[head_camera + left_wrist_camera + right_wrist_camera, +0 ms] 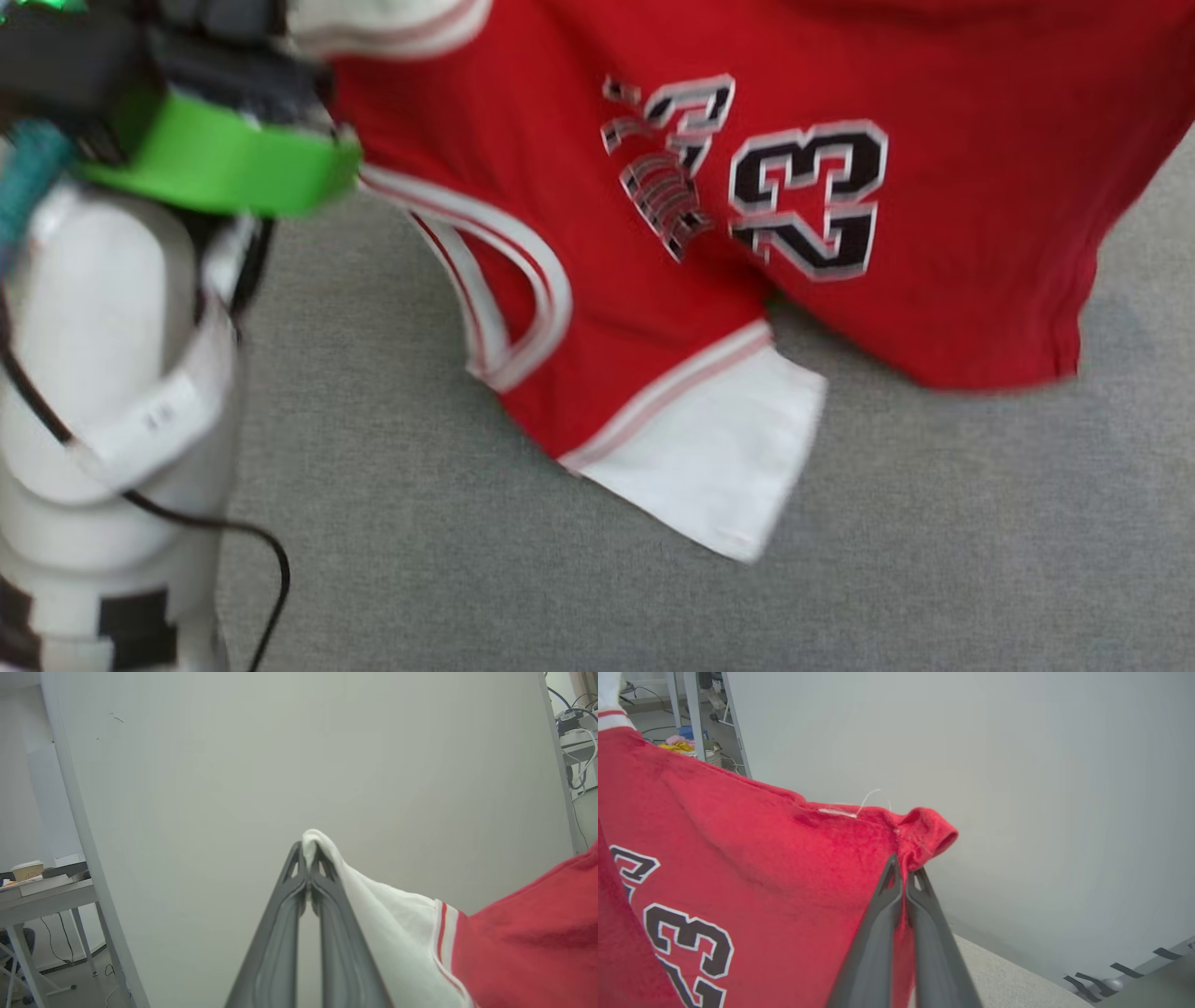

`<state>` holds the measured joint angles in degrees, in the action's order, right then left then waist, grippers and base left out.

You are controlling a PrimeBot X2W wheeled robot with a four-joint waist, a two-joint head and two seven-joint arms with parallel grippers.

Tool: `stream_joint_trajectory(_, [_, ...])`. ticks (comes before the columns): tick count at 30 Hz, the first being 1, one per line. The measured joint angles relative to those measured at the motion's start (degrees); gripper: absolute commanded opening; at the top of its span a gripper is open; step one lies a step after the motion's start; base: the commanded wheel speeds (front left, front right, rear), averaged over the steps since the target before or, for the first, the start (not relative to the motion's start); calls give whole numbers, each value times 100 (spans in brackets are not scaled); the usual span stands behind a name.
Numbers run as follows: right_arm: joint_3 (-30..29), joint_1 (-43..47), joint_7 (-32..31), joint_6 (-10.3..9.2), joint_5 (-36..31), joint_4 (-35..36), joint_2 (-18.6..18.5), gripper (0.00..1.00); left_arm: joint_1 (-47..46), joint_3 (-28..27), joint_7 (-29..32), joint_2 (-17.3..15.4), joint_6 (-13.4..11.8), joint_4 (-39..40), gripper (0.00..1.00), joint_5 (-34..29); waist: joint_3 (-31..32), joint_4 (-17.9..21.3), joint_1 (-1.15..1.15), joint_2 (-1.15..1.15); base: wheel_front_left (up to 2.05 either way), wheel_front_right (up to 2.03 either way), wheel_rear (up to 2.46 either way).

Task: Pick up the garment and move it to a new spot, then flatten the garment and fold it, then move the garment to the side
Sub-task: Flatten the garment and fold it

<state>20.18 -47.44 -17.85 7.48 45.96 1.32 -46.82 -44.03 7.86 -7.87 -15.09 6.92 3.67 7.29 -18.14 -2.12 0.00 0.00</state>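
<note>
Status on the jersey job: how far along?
Pickup done: left gripper pinches a white sleeve, right gripper pinches a red edge, jersey hanging between them over the gray surface. In hand: the move. Left: laying flat, folding, moving aside.

The left gripper (307, 856) is pressing its two long dark fingers (280, 933) tight together. The tips are biting on a white sleeve edge of the garment (523, 947). The right gripper (906, 872) is squeezing closed too. It is pinching a red corner of the garment, which is bunching up over its tips. In the head view, the left forearm (103, 373) is reaching up from the lower left. It is looking white and round, with a green band (224, 168) sitting at the wrist and a thin black cable (277, 569) hanging along it.
</note>
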Motion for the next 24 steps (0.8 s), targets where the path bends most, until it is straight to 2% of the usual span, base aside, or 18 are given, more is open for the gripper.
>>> stream_joint_trajectory(5, [-291,-1002,-7,0,-324,-105,242,0,-1469,147,171,-238,26,-331,0,178,-406,61,0,0,0,0,0])
stream_joint_trajectory(9, [-434,-1977,1,0,-602,-466,470,0,-2716,371,237,-337,41,-790,0,241,-785,88,0,0,0,0,0])
stream_joint_trajectory(18, [-283,-4112,337,0,-1314,-1798,956,0,-5124,746,134,-517,42,-2210,0,389,-1527,151,1,0,0,0,0])
stream_joint_trajectory(24, [-119,-5217,773,0,-1558,-2660,1181,0,-6229,1034,-79,-652,42,-2905,0,437,-1837,221,1,0,0,0,0])
